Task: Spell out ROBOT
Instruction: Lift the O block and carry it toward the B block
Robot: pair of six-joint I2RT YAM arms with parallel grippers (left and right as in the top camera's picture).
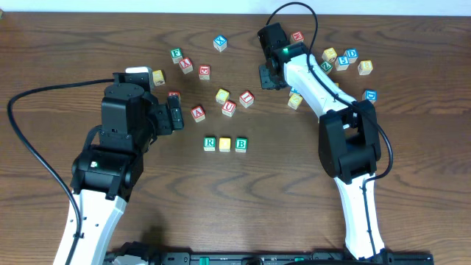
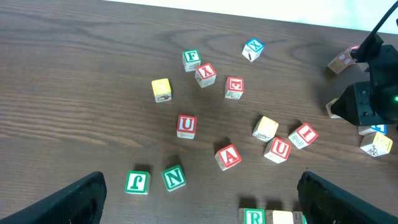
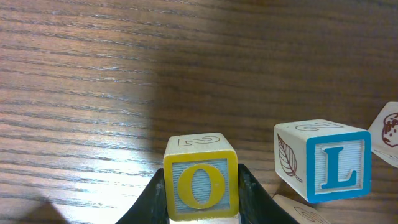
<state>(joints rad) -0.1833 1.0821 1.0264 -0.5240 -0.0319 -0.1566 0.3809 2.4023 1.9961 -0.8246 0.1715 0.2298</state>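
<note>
A row of three blocks lies mid-table: a green R block (image 1: pixel 210 143), a yellow block (image 1: pixel 225 144) and a green B block (image 1: pixel 241 144). The R block also shows at the bottom edge of the left wrist view (image 2: pixel 253 217). My right gripper (image 1: pixel 268 76) is at the back of the table, shut on a yellow O block (image 3: pixel 200 182) held between its fingers (image 3: pixel 200 208). My left gripper (image 1: pixel 175 115) is open and empty, left of the row (image 2: pixel 202 190). A red block that may read T (image 1: pixel 246 98) lies among the loose blocks.
Loose blocks lie behind the row: a red A (image 2: pixel 228 156), two red U blocks (image 2: pixel 186 126), a green N (image 2: pixel 173 177) and a green J (image 2: pixel 137 182). More blocks cluster at the back right (image 1: pixel 346 59). A blue L block (image 3: pixel 336 163) stands right of the O block.
</note>
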